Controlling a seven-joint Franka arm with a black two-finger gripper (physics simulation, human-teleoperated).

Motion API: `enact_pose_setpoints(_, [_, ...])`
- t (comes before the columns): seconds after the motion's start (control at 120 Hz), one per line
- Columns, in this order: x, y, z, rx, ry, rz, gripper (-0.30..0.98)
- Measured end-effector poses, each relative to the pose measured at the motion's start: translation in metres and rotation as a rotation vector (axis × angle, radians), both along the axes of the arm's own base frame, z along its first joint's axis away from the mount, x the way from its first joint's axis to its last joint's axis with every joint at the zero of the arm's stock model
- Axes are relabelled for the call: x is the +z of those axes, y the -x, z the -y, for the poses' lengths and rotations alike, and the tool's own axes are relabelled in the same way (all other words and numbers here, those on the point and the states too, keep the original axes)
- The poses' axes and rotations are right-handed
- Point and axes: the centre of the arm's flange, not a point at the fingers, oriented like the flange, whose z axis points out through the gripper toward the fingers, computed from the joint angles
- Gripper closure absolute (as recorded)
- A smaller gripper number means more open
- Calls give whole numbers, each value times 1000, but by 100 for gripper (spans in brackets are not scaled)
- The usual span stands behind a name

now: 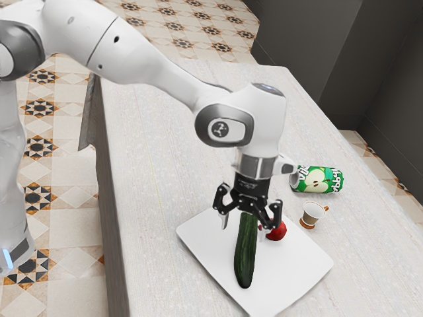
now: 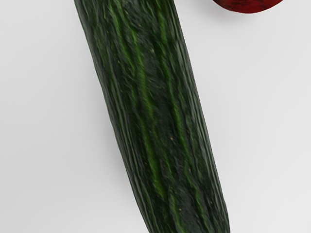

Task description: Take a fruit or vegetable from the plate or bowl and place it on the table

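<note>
Green cucumber [image 2: 155, 116] overruns the wrist view at both ends.

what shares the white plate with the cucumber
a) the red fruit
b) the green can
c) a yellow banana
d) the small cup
a: the red fruit sits on the white plate beside the cucumber, while the green can and the small cup are off it, on the table.
</note>
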Motion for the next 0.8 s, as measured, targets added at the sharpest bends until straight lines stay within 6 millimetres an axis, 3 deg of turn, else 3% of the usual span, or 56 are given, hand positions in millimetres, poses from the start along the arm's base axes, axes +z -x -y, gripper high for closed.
enact_pose_setpoints(0.175, [-13,-8,-8,57,1,-30,0])
enact_pose_setpoints(0.408, [-27,-34,-63,197,3,-61,0])
enact_pose_setpoints(0.467, [-27,-38,-60,201,7,-57,0])
enact_pose_setpoints(0.6, [-38,-41,-30,171,15,-57,0])
enact_pose_setpoints(0.8, [-52,-50,-38,208,21,-69,0])
